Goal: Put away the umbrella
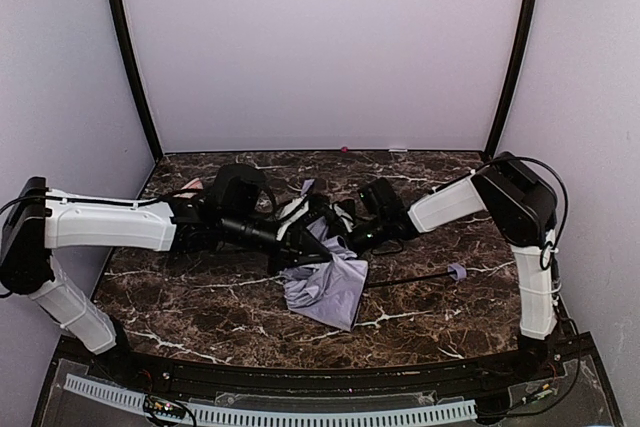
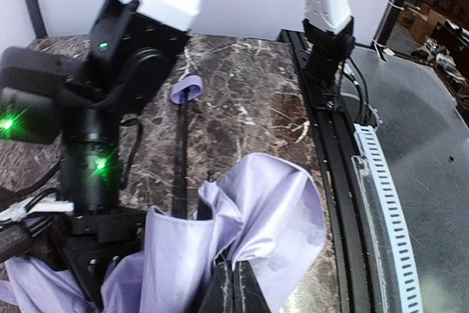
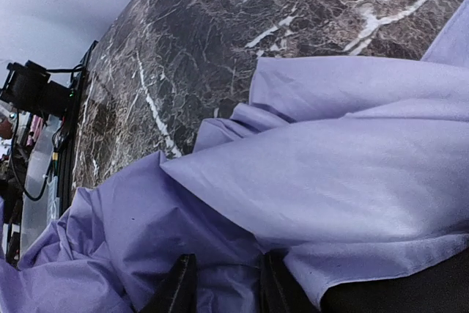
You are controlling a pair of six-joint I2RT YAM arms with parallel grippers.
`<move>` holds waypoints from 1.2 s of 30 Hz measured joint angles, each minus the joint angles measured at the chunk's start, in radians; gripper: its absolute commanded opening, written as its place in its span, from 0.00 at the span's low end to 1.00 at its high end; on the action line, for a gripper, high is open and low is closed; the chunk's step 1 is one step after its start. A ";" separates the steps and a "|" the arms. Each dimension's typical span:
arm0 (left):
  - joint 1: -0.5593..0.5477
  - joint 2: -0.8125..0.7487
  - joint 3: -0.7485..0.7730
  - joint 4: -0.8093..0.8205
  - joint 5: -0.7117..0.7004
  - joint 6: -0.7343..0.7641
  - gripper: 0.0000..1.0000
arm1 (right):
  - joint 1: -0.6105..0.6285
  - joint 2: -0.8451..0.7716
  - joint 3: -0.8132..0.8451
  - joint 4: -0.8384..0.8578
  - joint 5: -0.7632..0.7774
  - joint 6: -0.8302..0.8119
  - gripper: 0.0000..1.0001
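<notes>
Between the two grippers: the umbrella [image 1: 325, 285] is lying on the marble table [image 1: 190, 297], half collapsed, lavender side up, with black ribs bunching where the arms meet.
Canopy: loose folds are crowding right against the left fingertips and filling the space directly ahead of the right fingers.
Shaft: the thin black shaft [image 1: 405, 279] is running out of the folds, straight ahead of the left gripper and off to the side of the right one.
Knob: the lavender knob handle [image 1: 457, 271] is sitting at the shaft's far end, well ahead of the left gripper and touching neither arm.
Left gripper [image 2: 234, 287]: the jaws are pressing together with fabric lapping both sides; I cannot tell whether a fold is pinched.
Right gripper [image 3: 223, 284]: the fingers are standing partly apart with fabric lying across the gap, and nothing is visibly clamped.
Handling (judgement): the umbrella is looking light overall. The fabric is looking soft and slick, likely slipping out of a shallow pinch. The ribs are looking thin and springy, likely bending under sideways squeezing. The shaft is looking like the only stiff part.
Hold (judgement): I am favouring the shaft close to the canopy for moving it, with the second gripper gathering folds against the ribs.
</notes>
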State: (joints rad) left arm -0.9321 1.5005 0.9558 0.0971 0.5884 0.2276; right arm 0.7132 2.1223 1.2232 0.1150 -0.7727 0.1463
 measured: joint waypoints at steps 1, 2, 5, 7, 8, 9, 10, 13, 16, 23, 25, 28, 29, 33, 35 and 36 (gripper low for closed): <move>0.031 0.017 0.003 0.025 0.014 -0.021 0.00 | 0.000 0.011 0.000 0.007 -0.014 -0.001 0.26; 0.058 0.036 0.005 0.048 0.026 -0.039 0.00 | -0.002 0.016 0.000 0.014 -0.026 -0.002 0.25; 0.133 0.109 0.015 0.111 0.052 -0.086 0.00 | -0.006 0.020 -0.004 0.022 -0.050 -0.011 0.24; 0.177 0.178 0.032 0.129 0.054 -0.107 0.00 | -0.006 0.020 -0.018 0.032 -0.072 -0.014 0.24; 0.200 0.219 0.043 0.130 0.055 -0.116 0.00 | -0.006 0.020 -0.024 0.038 -0.082 -0.016 0.24; 0.216 0.251 0.051 0.132 0.052 -0.120 0.00 | -0.006 0.020 -0.029 0.041 -0.090 -0.017 0.24; 0.234 0.292 0.058 0.131 0.052 -0.125 0.00 | -0.006 0.019 -0.031 0.043 -0.095 -0.018 0.24; 0.259 0.377 0.060 0.116 0.053 -0.127 0.00 | -0.007 0.015 -0.036 0.045 -0.105 -0.017 0.24; 0.264 0.429 0.064 0.072 0.058 -0.120 0.00 | -0.013 0.009 -0.042 0.044 -0.110 -0.002 0.25; 0.264 0.442 0.065 0.027 0.065 -0.085 0.00 | -0.039 -0.094 -0.119 0.046 -0.057 0.097 0.28; 0.264 0.448 0.072 0.008 0.066 -0.071 0.00 | -0.050 -0.153 -0.151 0.042 -0.017 0.119 0.28; 0.264 0.462 0.089 -0.013 0.067 -0.053 0.00 | -0.077 -0.277 -0.224 0.039 0.048 0.141 0.32; 0.264 0.465 0.092 -0.016 0.070 -0.048 0.00 | -0.090 -0.328 -0.252 0.039 0.082 0.142 0.34; 0.266 0.475 0.101 -0.026 0.082 -0.038 0.00 | -0.080 -0.555 -0.348 -0.016 0.228 0.031 0.47; 0.266 0.478 0.106 -0.031 0.085 -0.034 0.00 | 0.006 -0.657 -0.373 -0.033 0.328 -0.086 0.55; 0.266 0.480 0.109 -0.035 0.086 -0.032 0.00 | 0.078 -0.698 -0.385 -0.035 0.384 -0.159 0.66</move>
State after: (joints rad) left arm -0.6659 1.9800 1.0645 0.0616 0.6746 0.1959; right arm 0.7914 1.4246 0.8387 0.0799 -0.3889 -0.0132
